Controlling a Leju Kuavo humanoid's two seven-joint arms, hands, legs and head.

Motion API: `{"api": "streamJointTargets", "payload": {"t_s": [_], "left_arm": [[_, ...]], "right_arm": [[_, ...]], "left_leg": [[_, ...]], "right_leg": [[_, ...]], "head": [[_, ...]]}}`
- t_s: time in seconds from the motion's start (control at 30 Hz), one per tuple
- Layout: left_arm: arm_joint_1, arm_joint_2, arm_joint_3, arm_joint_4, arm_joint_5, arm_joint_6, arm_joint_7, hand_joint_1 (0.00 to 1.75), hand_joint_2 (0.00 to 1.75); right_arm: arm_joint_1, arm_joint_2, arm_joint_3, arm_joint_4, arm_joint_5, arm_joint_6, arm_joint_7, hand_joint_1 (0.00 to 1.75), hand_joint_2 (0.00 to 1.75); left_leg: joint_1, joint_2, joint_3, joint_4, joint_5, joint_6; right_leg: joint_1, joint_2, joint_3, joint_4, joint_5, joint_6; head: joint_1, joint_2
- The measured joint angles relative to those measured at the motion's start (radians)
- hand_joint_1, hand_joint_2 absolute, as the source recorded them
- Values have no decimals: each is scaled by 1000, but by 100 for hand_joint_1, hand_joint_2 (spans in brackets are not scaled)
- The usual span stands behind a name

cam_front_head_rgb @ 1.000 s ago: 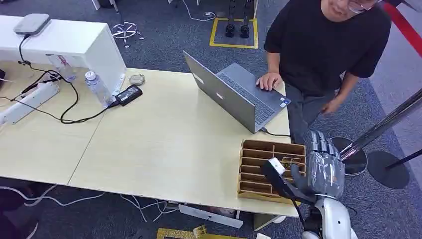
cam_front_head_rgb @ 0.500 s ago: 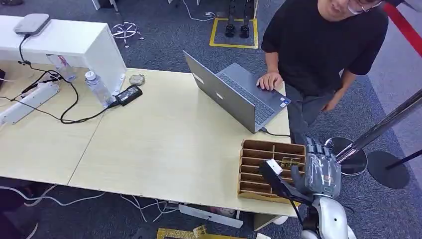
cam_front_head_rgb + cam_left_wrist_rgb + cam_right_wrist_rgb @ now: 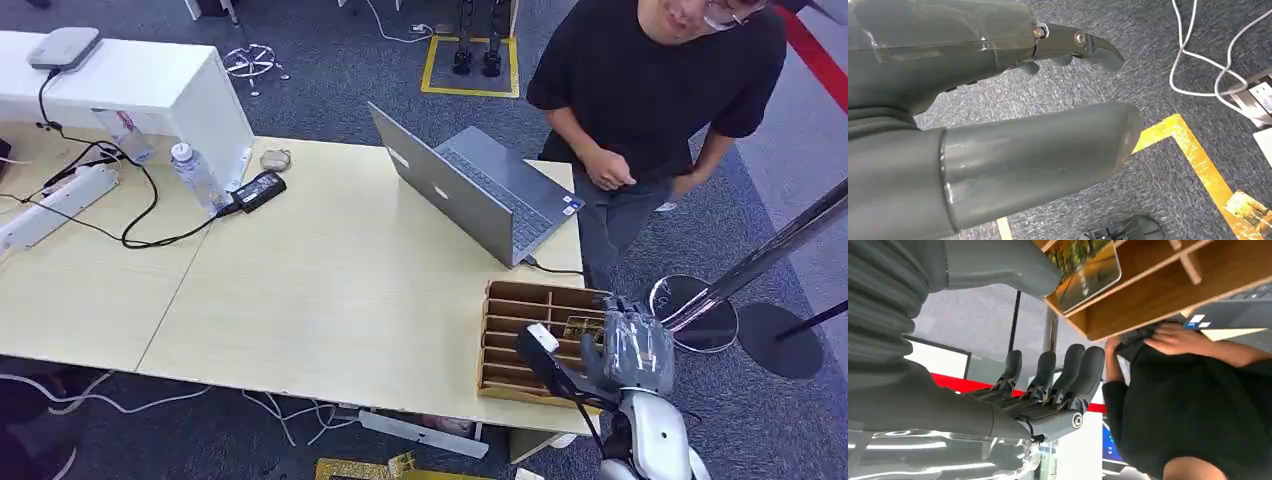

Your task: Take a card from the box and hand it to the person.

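One thin, stiff, glossy card [image 3: 1088, 275] stands in the wooden box [image 3: 520, 340] just beyond the right hand [image 3: 630, 350]'s spread, empty fingers [image 3: 1068, 370], likely light and best pinched by its exposed edge.

my head camera looks down over the table [image 3: 330, 290] from high. my right wrist camera sits close behind my right hand [image 3: 1048, 385], sharing the wooden box [image 3: 520, 325]. my left wrist camera faces carpet [image 3: 1158, 60].

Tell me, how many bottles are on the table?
1. The bottle stands on the table beside the white box, near the black cables. Another could hide behind that box.
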Motion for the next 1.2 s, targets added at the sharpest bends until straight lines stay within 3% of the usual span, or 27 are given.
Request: {"api": "streamJointTargets", "payload": {"t_s": [0.97, 1.2], "left_arm": [[0, 3, -2, 0, 0, 0, 3, 0, 0], [0, 3, -8, 0, 1, 2, 4, 0, 0]], "right_arm": [[-15, 0, 31, 74, -14, 19, 0, 70, 175], [-17, 0, 34, 80, -19, 19, 0, 80, 175]], "left_leg": [[0, 0, 0, 0, 0, 0], [0, 0, 0, 0, 0, 0]], "right_leg": [[0, 0, 0, 0, 0, 0], [0, 0, 0, 0, 0, 0]], "head": [[0, 0], [0, 0]]}}
